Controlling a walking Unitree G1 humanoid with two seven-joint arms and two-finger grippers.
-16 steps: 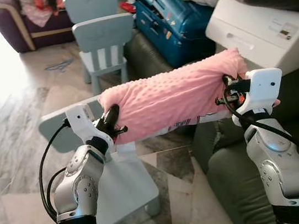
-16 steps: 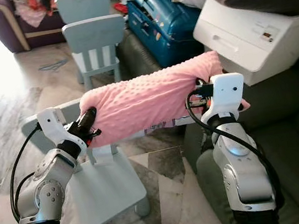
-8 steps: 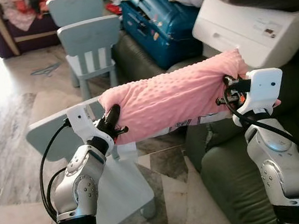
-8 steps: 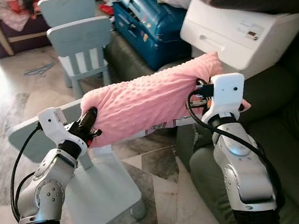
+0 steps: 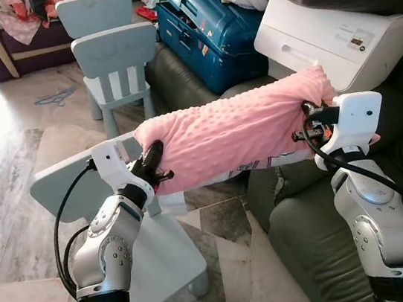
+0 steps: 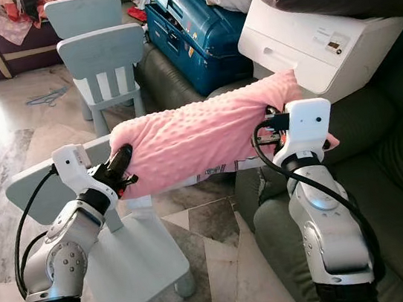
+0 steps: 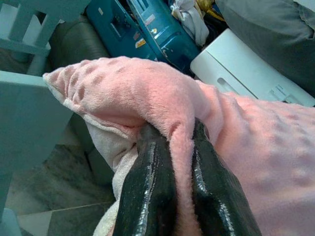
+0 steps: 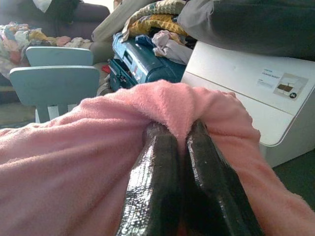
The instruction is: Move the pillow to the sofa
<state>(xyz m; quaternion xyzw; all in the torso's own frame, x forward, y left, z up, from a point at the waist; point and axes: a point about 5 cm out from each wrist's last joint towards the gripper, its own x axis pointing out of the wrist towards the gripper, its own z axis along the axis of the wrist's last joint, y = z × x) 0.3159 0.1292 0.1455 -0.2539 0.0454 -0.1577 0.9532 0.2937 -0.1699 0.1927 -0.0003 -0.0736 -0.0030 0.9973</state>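
- Marble floor runs along the robot's left side, and a dark green sofa sits low on its right.
- Nearest, the two silver arms hold a pink dotted pillow stretched between them in the air, above the gap between a pale blue chair and the sofa's edge.
- Left gripper has its jaws pinched tight on a fold at the pillow's left end; the left wrist view shows the fabric squeezed between the two black fingers.
- Right gripper grips the right end the same way, jaws clamped on a pink ridge in the right wrist view.
- Behind the pillow, a white storage box rests on the sofa.
- Farther back stand a blue suitcase and two more pale blue chairs.
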